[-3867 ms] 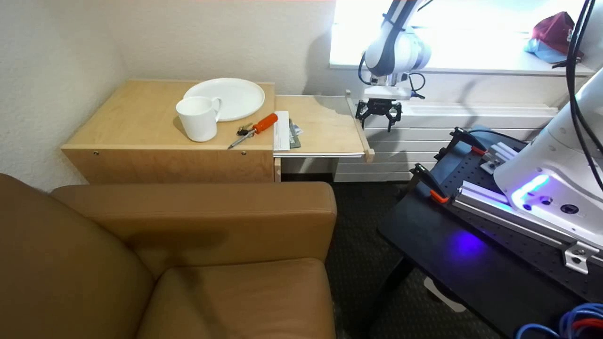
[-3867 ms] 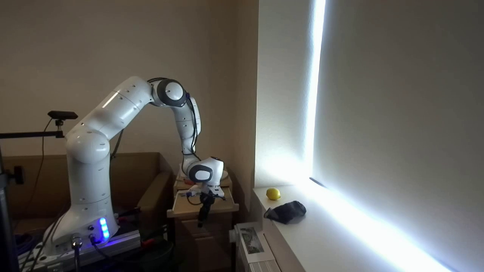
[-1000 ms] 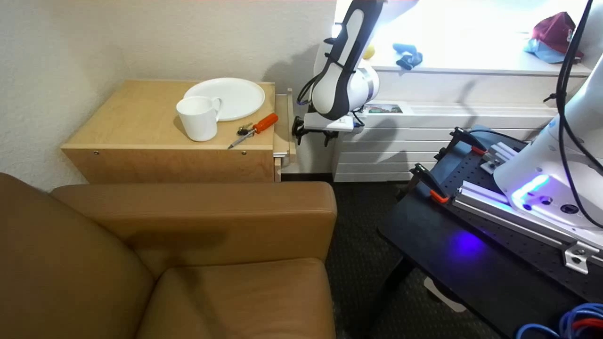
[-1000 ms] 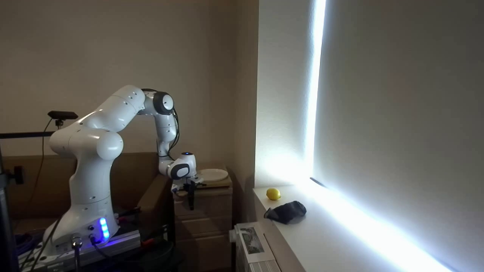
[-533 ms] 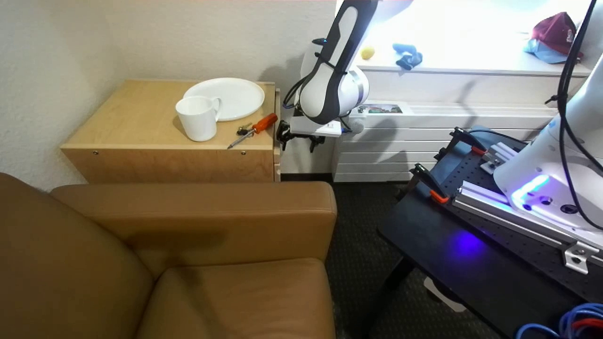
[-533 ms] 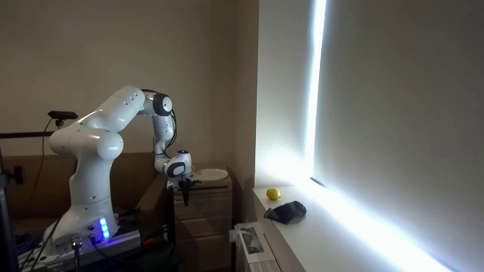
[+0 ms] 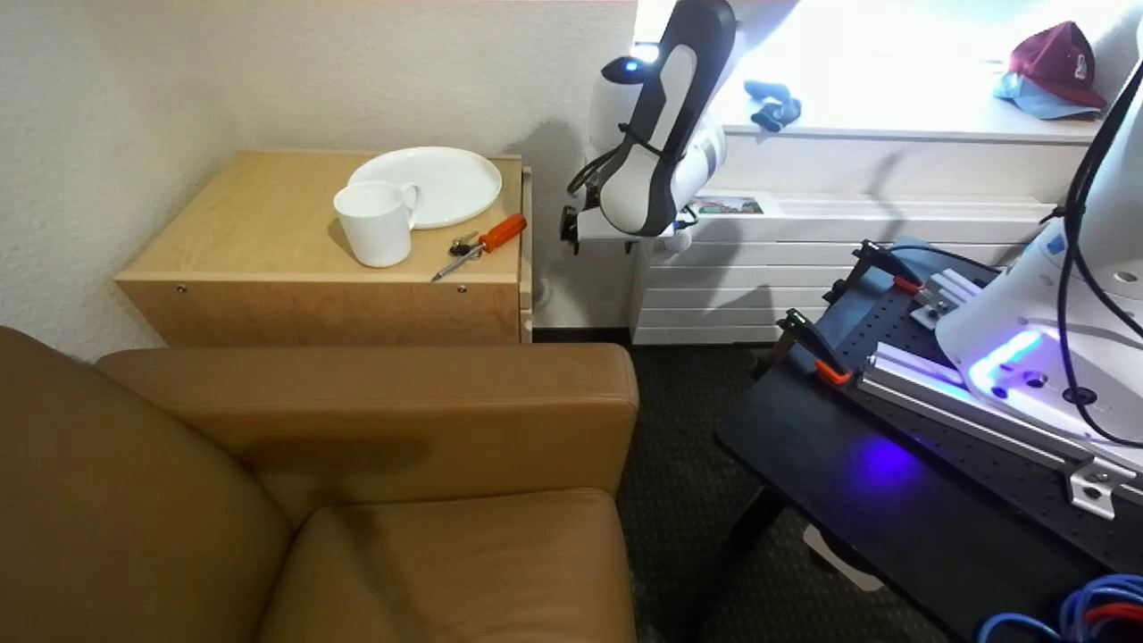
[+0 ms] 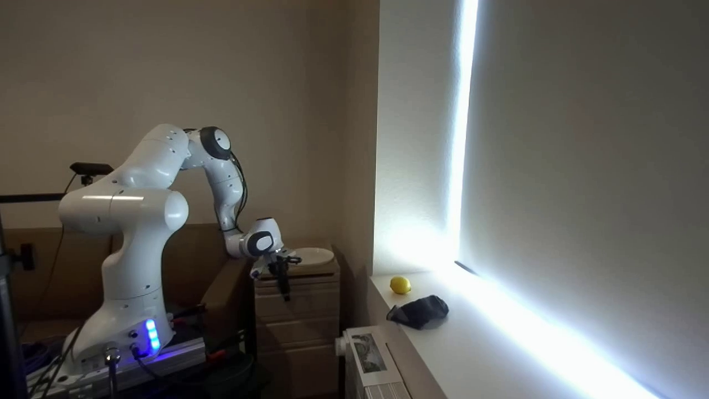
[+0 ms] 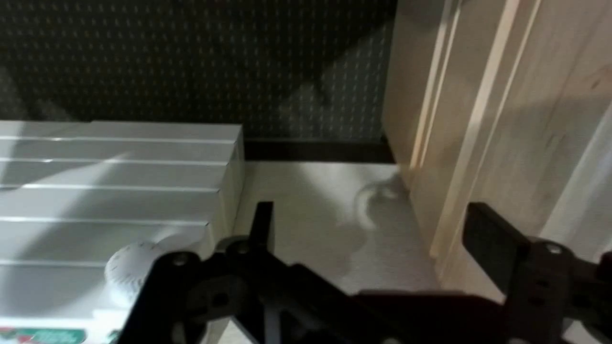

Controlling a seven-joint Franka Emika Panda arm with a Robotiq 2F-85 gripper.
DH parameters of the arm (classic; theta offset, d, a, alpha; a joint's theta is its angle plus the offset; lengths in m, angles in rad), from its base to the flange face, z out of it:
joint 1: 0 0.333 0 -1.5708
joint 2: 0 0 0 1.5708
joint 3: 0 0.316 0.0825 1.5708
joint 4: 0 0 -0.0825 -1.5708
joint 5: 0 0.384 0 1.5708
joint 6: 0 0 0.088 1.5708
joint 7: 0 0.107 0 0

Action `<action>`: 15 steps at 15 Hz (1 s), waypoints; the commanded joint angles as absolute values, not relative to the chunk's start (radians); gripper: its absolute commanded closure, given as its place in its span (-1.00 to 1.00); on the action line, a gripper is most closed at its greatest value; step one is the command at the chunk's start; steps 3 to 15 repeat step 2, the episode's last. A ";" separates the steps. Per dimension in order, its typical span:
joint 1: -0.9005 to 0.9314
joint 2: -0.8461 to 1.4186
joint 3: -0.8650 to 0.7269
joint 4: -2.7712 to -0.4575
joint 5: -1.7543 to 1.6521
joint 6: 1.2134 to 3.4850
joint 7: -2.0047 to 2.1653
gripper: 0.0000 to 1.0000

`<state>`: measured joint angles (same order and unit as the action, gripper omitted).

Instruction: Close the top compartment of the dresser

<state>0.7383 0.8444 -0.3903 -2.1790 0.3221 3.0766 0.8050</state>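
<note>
Just clear of the pincer (image 9: 370,222), its fingers (image 9: 492,241) apart, sits the dresser's (image 7: 268,223) closed top compartment (image 7: 527,259).

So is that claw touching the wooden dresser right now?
Apart: in an exterior view, a strip of wall shows between the claw and the dresser.
</note>
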 commanded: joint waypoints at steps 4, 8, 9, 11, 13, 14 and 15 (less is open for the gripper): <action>0.755 0.716 -0.545 -2.300 0.288 2.962 0.824 -1.00; 0.755 0.716 -0.545 -2.300 0.288 2.962 0.824 -1.00; 0.755 0.716 -0.545 -2.300 0.288 2.962 0.824 -1.00; 0.755 0.716 -0.545 -2.300 0.288 2.962 0.824 -1.00; 0.755 0.716 -0.545 -2.300 0.288 2.962 0.824 -1.00; 0.755 0.716 -0.545 -2.300 0.288 2.962 0.824 -1.00; 0.755 0.716 -0.545 -2.300 0.288 2.962 0.824 -1.00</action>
